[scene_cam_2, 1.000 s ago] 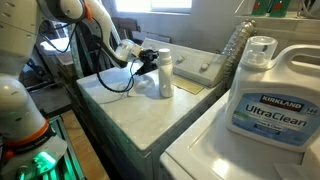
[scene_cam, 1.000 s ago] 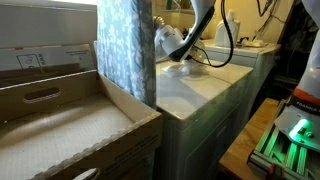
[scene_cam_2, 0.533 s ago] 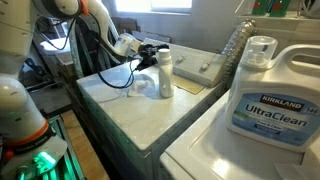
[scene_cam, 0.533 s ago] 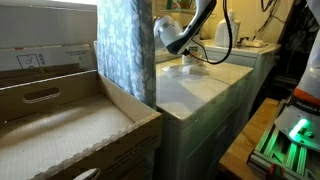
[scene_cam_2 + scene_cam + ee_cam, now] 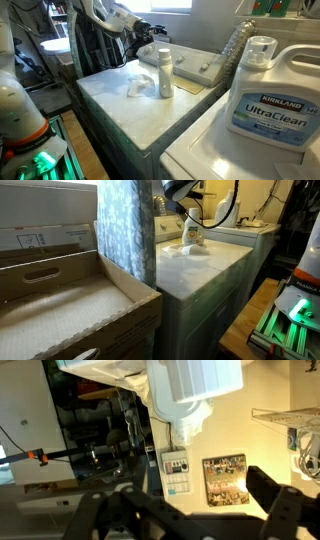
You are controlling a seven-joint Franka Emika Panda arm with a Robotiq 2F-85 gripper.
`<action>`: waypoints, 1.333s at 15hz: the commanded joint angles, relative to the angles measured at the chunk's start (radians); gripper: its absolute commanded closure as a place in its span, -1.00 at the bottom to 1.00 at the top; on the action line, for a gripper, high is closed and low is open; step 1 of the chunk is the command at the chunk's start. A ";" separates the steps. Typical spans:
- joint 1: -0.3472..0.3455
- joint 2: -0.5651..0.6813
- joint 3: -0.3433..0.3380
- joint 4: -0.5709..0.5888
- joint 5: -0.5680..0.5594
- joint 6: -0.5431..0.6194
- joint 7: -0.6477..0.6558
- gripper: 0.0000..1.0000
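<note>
1. The hand (image 5: 150, 31) hangs wide open and empty above the bottle (image 5: 164, 72).
2. The bottle stands upright on the surface (image 5: 105, 100), a cloth (image 5: 137, 86) beside it.
3. I'd keep the fingers clear of its cap.

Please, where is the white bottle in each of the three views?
Exterior view: the bottle stands upper middle, right of the curtain.
Exterior view: the bottle stands near the centre, on the washer top.
Wrist view: the bottle is at the top edge, seen upside down.
Shared landmark: the white cloth beside it in both exterior views; the wrist view does not show it clearly.
</note>
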 commanded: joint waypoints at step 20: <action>-0.069 -0.303 -0.034 -0.082 0.305 0.371 -0.497 -1.00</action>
